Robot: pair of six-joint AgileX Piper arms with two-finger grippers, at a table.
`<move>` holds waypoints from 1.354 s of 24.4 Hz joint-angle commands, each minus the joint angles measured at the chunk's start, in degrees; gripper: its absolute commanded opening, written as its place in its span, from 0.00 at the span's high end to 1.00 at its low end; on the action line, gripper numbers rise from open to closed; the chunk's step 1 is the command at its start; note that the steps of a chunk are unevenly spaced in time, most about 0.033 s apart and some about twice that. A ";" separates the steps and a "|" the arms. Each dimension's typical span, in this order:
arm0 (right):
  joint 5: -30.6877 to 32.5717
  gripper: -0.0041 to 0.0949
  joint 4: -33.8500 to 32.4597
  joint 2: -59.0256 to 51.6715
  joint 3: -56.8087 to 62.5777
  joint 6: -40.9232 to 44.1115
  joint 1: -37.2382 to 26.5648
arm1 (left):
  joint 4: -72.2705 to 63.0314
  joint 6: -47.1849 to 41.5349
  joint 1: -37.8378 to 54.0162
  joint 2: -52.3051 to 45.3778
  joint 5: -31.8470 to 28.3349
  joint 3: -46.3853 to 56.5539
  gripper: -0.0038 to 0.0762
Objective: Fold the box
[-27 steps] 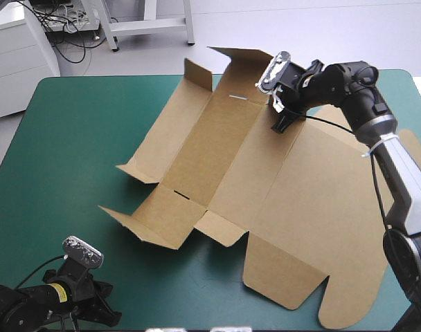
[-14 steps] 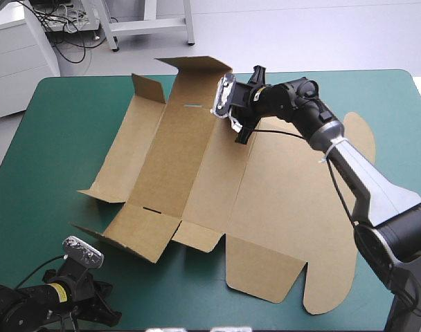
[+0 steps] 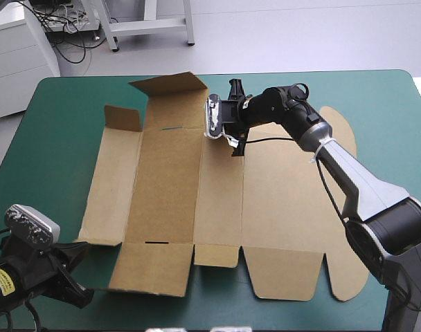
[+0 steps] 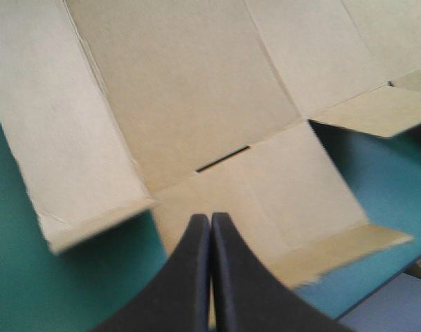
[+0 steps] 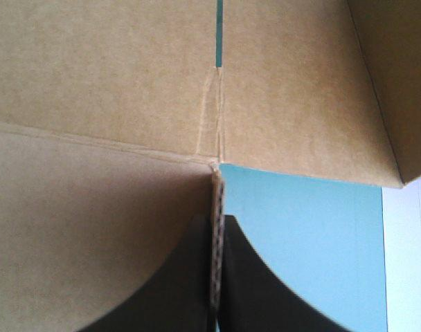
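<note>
Brown box (image 3: 266,207) opened out, far end held up off table (image 3: 51,138), right claw (image 5: 216,225) grasping its far edge, left claw (image 4: 211,220) clenched before near flap

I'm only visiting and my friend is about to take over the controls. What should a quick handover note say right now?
Right end effector: shut on the box, pinching a board edge near the sheet's far side.
Left end effector: shut, holding nothing, by the table's near-left corner, pointing at the box's near edge.
Box: brown sheet open, its far end held up off the teal-green table, far flap tilted up.
Done: no wall raised or tucked yet.
Left: all the folding.
</note>
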 commanded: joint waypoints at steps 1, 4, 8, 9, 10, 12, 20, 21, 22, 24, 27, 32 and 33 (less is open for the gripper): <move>-2.08 0.98 5.73 -3.14 -1.89 -4.93 -0.09 | 1.88 -0.65 -0.24 0.45 -2.29 -1.89 0.99; -1.90 0.98 5.73 -3.14 -1.84 -3.59 -0.09 | 2.04 -0.65 -0.24 0.45 -1.79 -1.89 0.99; -0.01 0.96 5.73 -3.14 -1.84 -2.95 -0.09 | 2.04 -0.65 -0.24 0.45 -1.79 -1.89 0.99; 0.70 0.94 5.73 -3.14 -1.84 -2.95 -0.09 | 2.04 -0.65 -0.24 0.45 -1.79 -1.89 0.99; 1.16 0.91 5.73 -3.14 -1.84 -2.95 -0.09 | 2.04 -0.65 -0.24 0.45 -1.79 -1.89 0.99; 1.33 0.80 5.32 -3.14 -1.84 -1.84 -0.09 | 2.04 -0.65 -0.24 0.45 -1.79 -1.89 0.99; 0.27 0.28 -1.46 -3.25 -1.84 7.80 -0.21 | 2.04 -0.65 -0.24 0.45 -1.45 -1.89 0.99; 0.71 0.25 -3.82 -3.38 -1.94 14.13 -0.21 | 2.04 -0.65 -0.24 0.45 -1.45 -1.89 0.99; 1.60 0.25 -4.86 -3.61 -2.05 18.03 -0.21 | 2.04 -0.65 -0.24 0.45 -1.45 -1.89 0.99; 3.72 0.27 -6.08 -4.23 -2.05 24.51 -0.21 | 2.04 -0.65 -0.24 0.45 -1.45 -1.89 0.99; 11.26 0.49 -10.02 -7.04 -2.05 28.70 -0.21 | 2.04 -0.65 -0.24 0.45 -2.80 -1.89 0.99; 18.86 0.98 -17.92 -11.06 -2.05 44.59 -0.21 | 2.04 -0.65 -0.24 0.45 -5.46 -1.89 0.99; 21.57 0.98 -19.61 -12.29 -2.05 48.16 -0.21 | 2.27 -0.18 -0.24 0.45 -6.04 -1.89 0.99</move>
